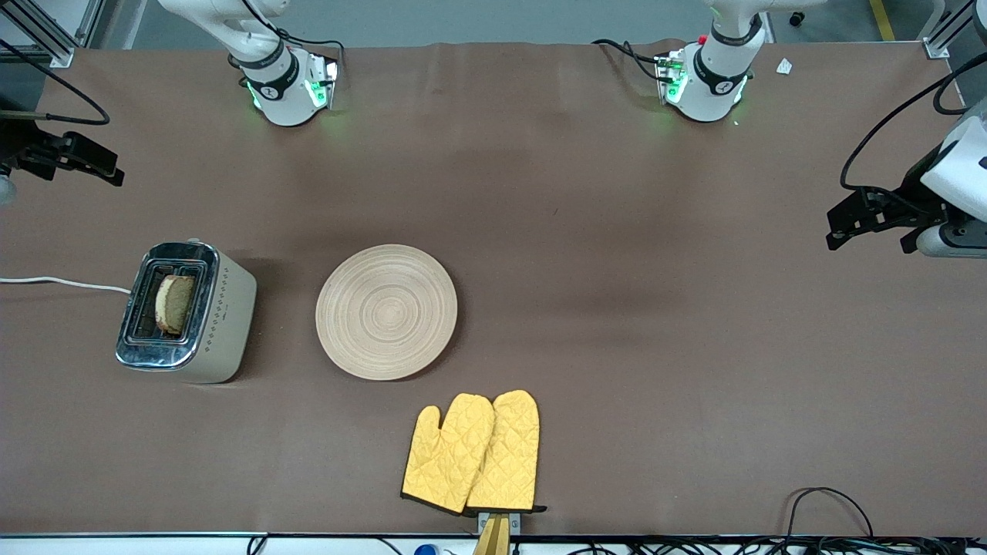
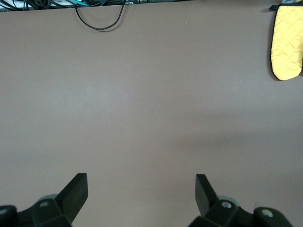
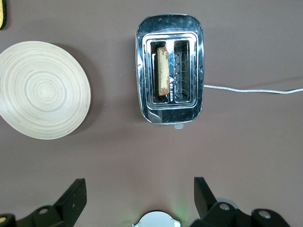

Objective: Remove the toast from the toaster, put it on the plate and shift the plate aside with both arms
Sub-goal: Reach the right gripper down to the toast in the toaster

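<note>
The toast (image 1: 176, 304) stands upright in one slot of a silver toaster (image 1: 189, 312) toward the right arm's end of the table. The right wrist view also shows the toast (image 3: 163, 71) in the toaster (image 3: 170, 68). The round light-wood plate (image 1: 386, 311) lies empty beside the toaster and shows in the right wrist view (image 3: 42, 90). My right gripper (image 1: 104, 166) hangs open and empty in the air at the right arm's end; its fingers (image 3: 75, 194) are wide apart. My left gripper (image 1: 844, 227) is open and empty over bare table at the left arm's end, with its fingers (image 2: 78, 187) wide apart.
Two yellow quilted oven mitts (image 1: 474, 455) lie nearer to the front camera than the plate; one shows in the left wrist view (image 2: 288, 42). The toaster's white cable (image 1: 62, 284) runs off the right arm's end of the table. Black cables (image 1: 829, 509) lie along the front edge.
</note>
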